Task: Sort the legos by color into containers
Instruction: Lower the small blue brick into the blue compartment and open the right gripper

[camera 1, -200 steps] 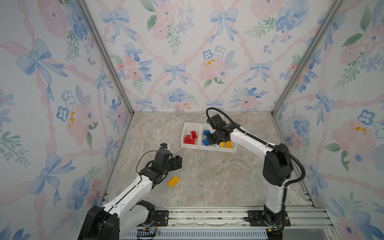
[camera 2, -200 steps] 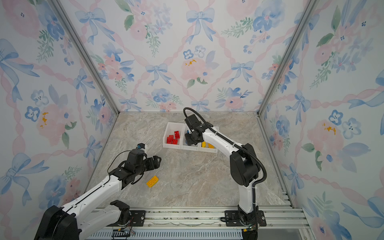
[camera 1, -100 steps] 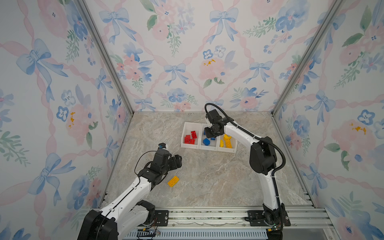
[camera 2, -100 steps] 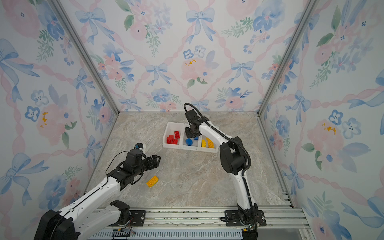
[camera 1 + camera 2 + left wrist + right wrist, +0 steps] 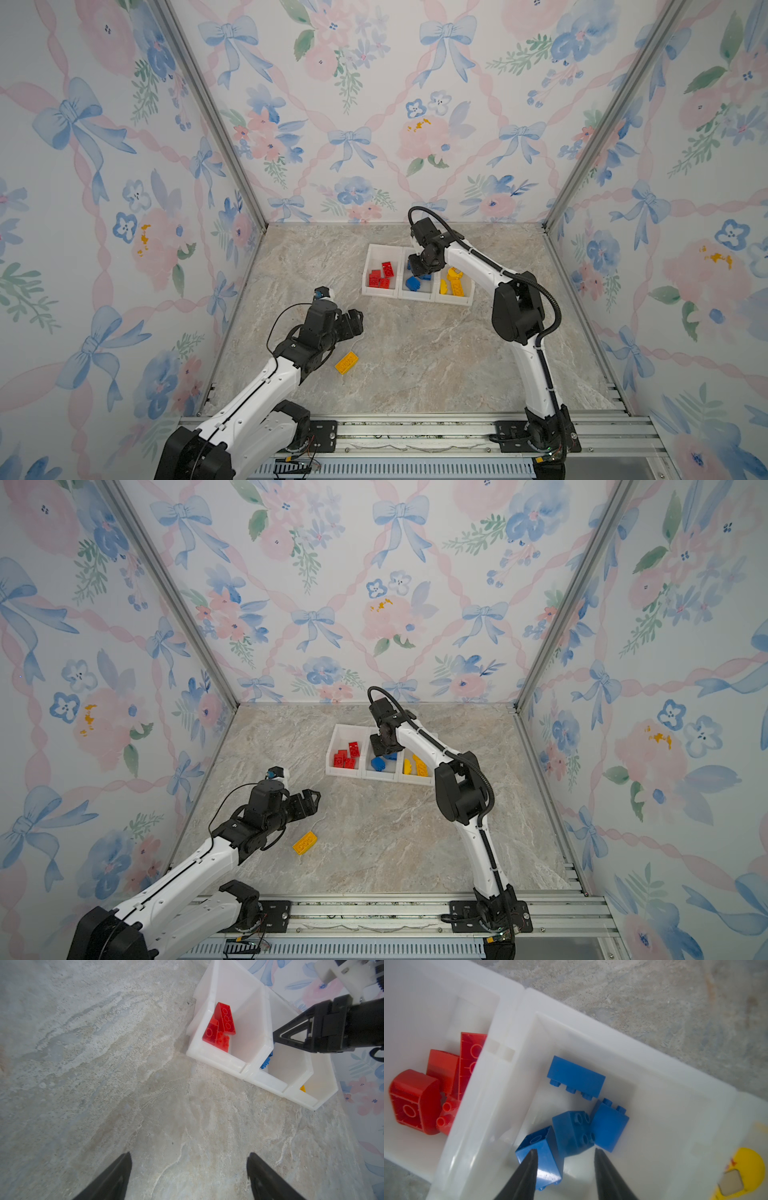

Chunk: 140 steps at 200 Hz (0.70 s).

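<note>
Open table in front of the containers, back wall near behind.
Right gripper parted above blue legos inside the middle one of the containers, gripping nothing; left gripper spread wide, empty, well clear of the containers; lone yellow lego farther out.

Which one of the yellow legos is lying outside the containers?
The oblong yellow lego lying alone on the table; the other yellow legos sit inside the container at the row's right end.
</note>
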### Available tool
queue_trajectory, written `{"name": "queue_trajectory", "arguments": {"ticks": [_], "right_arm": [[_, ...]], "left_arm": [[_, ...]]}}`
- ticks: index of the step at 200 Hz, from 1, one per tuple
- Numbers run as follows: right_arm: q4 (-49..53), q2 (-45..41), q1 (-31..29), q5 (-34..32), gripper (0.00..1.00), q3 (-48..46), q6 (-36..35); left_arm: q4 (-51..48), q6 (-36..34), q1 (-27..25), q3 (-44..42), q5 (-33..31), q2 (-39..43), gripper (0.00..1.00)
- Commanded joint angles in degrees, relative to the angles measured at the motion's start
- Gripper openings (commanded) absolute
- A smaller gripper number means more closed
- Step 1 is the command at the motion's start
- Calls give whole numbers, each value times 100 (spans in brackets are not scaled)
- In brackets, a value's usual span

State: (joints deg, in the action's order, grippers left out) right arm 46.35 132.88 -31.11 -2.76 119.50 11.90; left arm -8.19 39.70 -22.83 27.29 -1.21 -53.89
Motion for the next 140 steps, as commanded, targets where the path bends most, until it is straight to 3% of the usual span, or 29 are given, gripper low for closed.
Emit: {"name": "queue_trajectory", "arguments": {"ticks": [1, 65, 140], "right_arm": [[173, 4, 37, 4, 50, 144, -33], [-19, -387, -17, -31, 51, -267, 26], [-384, -1221, -217, -105, 60, -1250, 170]], "left_arm": [[-25, 23, 43, -110, -55, 63, 89], [-126, -109, 35, -124, 24, 71, 89], [-657, -246, 24, -37, 152, 145, 90]]}}
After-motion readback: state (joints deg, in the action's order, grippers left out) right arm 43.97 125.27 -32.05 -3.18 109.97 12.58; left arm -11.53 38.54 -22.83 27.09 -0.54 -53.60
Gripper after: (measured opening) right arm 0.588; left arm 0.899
